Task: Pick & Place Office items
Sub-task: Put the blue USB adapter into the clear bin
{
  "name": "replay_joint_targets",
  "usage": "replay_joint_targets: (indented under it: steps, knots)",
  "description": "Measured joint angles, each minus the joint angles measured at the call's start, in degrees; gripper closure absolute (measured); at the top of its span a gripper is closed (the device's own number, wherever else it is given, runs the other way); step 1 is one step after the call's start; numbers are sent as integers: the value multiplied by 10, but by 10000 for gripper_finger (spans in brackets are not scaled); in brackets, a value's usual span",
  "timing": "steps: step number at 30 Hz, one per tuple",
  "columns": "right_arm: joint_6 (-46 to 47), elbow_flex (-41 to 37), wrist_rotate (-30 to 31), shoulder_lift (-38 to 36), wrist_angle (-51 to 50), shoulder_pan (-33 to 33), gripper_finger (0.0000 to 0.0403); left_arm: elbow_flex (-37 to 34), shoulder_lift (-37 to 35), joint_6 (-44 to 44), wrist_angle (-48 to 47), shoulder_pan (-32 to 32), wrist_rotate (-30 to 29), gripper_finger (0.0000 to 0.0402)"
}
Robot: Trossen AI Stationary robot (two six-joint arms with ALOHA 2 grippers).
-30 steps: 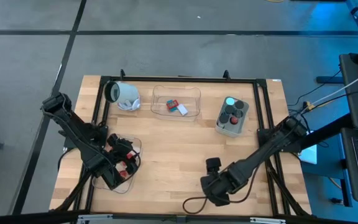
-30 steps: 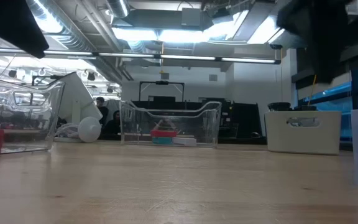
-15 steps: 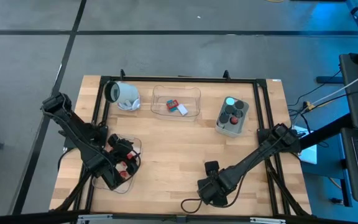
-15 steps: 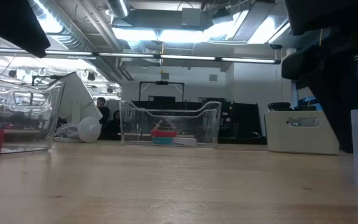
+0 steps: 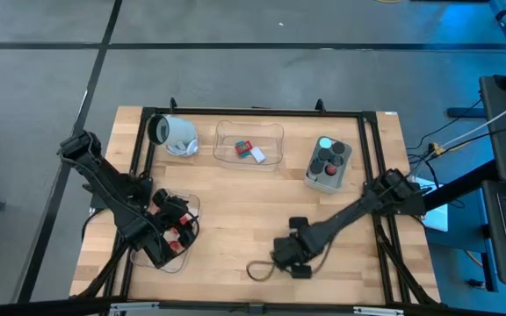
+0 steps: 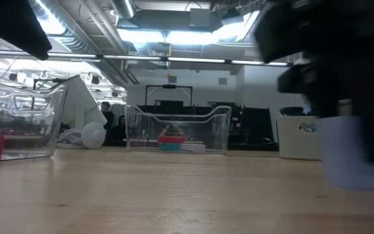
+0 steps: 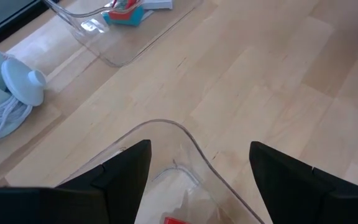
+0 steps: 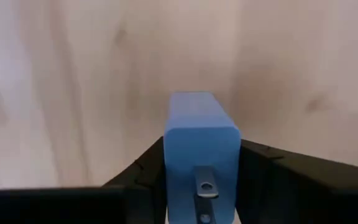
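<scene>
The office items were spread over three containers, but the one that counted was the blue block (image 8: 201, 146) pinched between your right gripper (image 5: 290, 254) fingers, low over the bare wood near the front middle of the table (image 5: 244, 202). In the right wrist view the fingers were clamped on its two long sides, with a small metal prong showing on the end facing the camera, so it looked like a plug-type adapter. I'd guess rigid, light, smooth plastic, meaning a bit slippery; flat side faces were the right place to take it, not the prong end.

Your left gripper (image 7: 197, 174) hung spread wide over the near clear tray (image 5: 176, 230) at the left, nothing between the fingers, a red piece (image 7: 176, 219) lying below.

Smaller stuff: the far clear tray (image 5: 249, 145) held a red and teal piece plus a pale one, the grey tub (image 5: 327, 167) held round knobs, and the white mug (image 5: 174, 133) lay tipped over at the back left.
</scene>
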Motion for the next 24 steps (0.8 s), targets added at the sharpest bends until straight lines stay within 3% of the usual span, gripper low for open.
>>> replay_joint_targets:
  steps: [4,13,24]
  knots:
    - [-3,0,-1,0,40,-54,286,0,0,1,-5,0,19,132]
    - [-55,27,2,1,291,-200,286,0,0,-48,-89,0,68,132]
    - [-44,41,-4,19,340,-290,286,0,0,-110,-181,0,92,132]
